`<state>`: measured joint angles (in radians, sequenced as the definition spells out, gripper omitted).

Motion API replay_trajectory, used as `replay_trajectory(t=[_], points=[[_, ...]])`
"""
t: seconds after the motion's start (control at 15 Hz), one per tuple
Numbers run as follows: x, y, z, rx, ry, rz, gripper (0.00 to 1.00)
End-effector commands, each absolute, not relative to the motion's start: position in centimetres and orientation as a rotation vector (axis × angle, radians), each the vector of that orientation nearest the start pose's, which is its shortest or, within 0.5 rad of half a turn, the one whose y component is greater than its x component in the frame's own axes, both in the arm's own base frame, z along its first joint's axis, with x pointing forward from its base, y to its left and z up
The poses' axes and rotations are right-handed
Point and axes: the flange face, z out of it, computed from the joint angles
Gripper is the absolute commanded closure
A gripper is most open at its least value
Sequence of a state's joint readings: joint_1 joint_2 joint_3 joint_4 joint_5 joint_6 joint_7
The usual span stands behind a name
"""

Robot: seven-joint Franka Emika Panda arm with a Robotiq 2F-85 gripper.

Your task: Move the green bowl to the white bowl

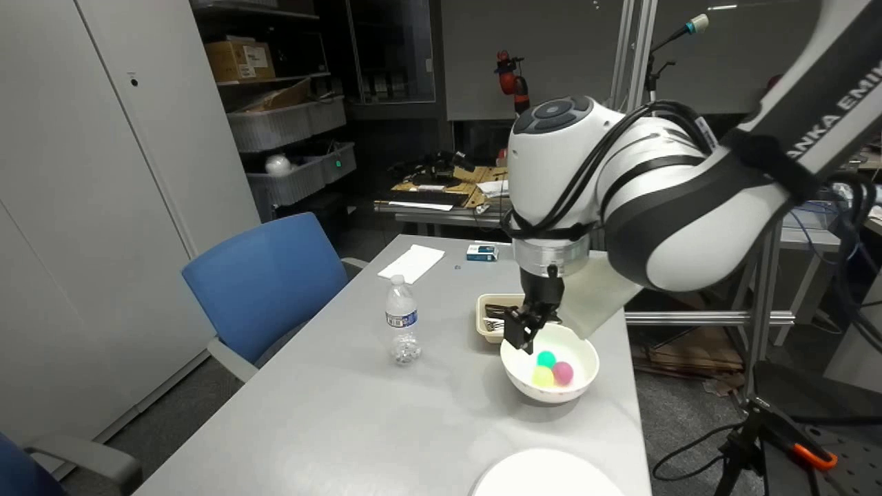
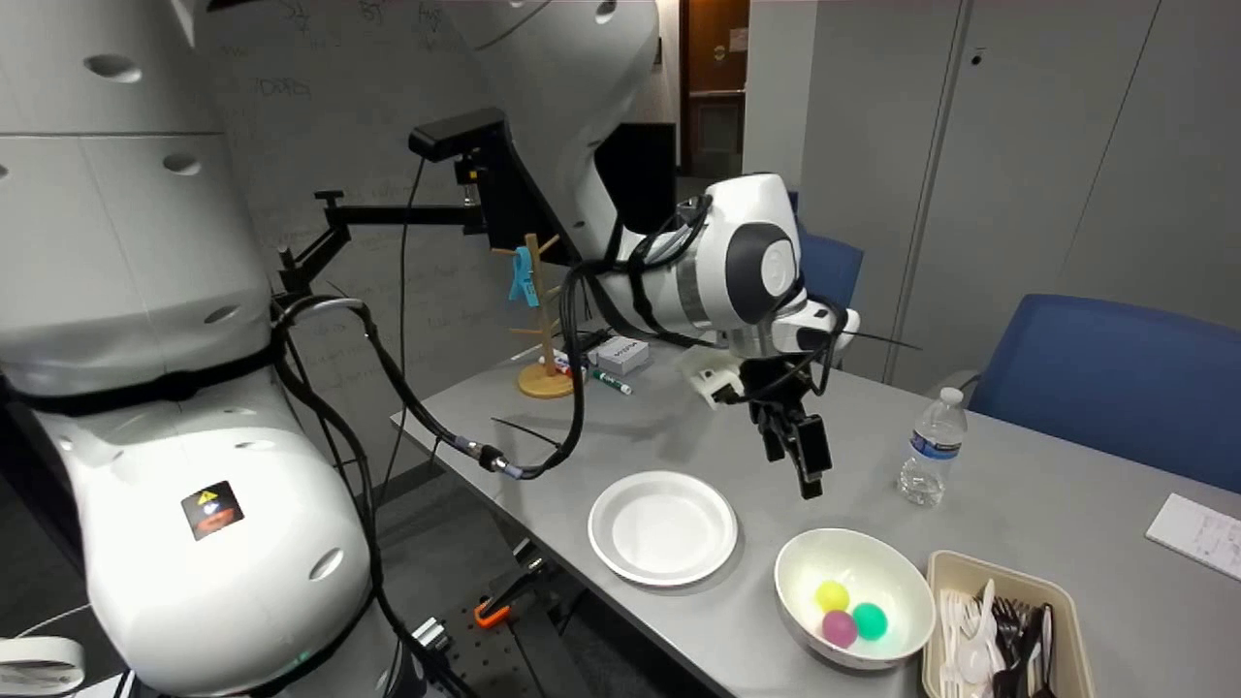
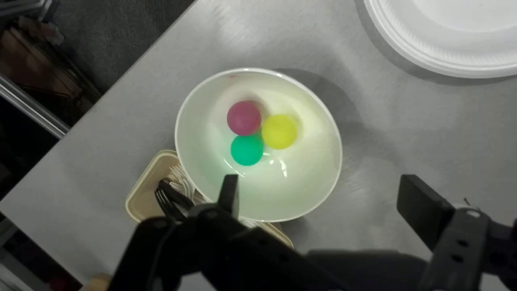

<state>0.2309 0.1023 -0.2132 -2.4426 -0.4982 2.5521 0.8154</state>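
The green thing is a small, smooth green ball [image 3: 246, 150], not a bowl, in the wrist view. It lies inside the white bowl [image 3: 278, 198], touching or close to a pink ball [image 3: 244, 118] and a yellow ball [image 3: 279, 131]. The green ball [image 1: 546, 359] [image 2: 870, 620] and the white bowl [image 1: 551, 395] [image 2: 853, 551] also show in both exterior views. My gripper [image 3: 317, 194] is open, with nothing between its fingers. It hangs above the table, higher than the bowl; in the wrist view one finger overlaps the bowl's near rim. The gripper [image 1: 524, 332] [image 2: 803, 463] points down in both exterior views.
A beige tray of plastic cutlery [image 2: 1062, 591] stands right beside the bowl. A white plate [image 2: 662, 528] lies on the bowl's other side. A water bottle [image 2: 933, 449] stands upright on the table. A wooden stand [image 2: 545, 378] and small boxes [image 2: 620, 355] are farther off.
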Motion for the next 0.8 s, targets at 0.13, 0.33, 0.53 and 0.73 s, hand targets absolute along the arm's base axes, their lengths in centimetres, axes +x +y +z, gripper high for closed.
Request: replay_trajectory(t=[0.13, 0.33, 0.53, 0.73], points=[[46.3, 3.6, 27.8, -3.363, 0.567, -0.294, 0.0], [44.9, 4.4, 28.7, -3.358, 0.548, -0.325, 0.0], [44.7, 4.2, 28.7, -3.357, 0.556, -0.323, 0.0], [44.7, 4.2, 28.7, -3.357, 0.557, -0.323, 0.0]])
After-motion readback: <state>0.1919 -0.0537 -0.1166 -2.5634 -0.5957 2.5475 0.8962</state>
